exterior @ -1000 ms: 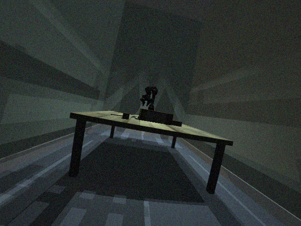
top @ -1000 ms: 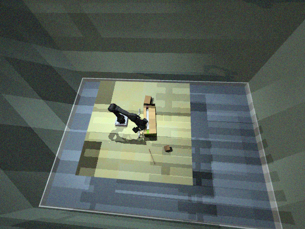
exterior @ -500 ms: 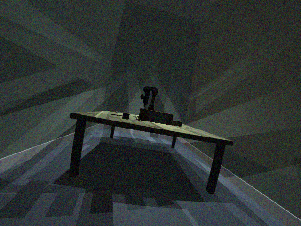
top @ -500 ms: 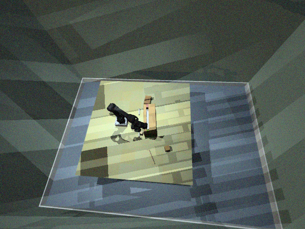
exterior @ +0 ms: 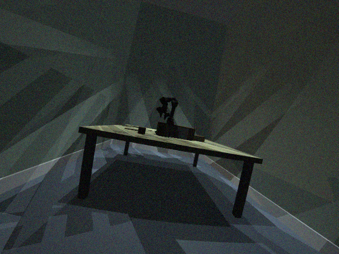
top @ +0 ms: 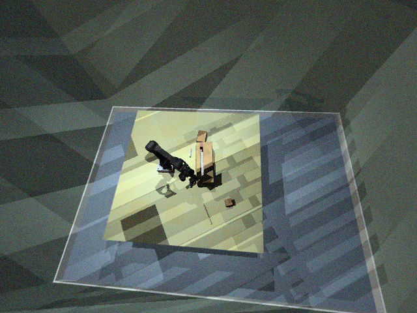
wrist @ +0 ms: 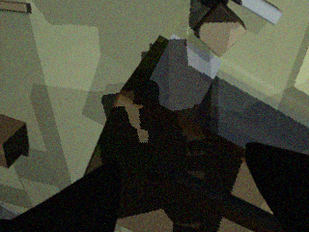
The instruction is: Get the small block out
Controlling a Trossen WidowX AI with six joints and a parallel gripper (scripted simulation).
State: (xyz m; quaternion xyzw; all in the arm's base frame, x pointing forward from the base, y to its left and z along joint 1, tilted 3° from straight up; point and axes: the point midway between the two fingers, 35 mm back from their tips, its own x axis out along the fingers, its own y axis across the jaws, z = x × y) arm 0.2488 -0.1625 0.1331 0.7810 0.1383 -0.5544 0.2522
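Note:
The tan box stands on the table, its near end in deep shadow; a lit patch of box shows low in the wrist view. My gripper is open, with nothing held, above that shadowed end on the arm's side. A small tan block appears to lie outside the clear front, beside a pale bar. It shows beyond the fingertips, not between them. In the top view the gripper hides that spot; in the exterior view the block cannot be made out.
A brown cube stands on the table off the box's shadowed end. A thin dark rod lies near it. Another tan block is at the box's far end. A second pale bar lies alongside the box.

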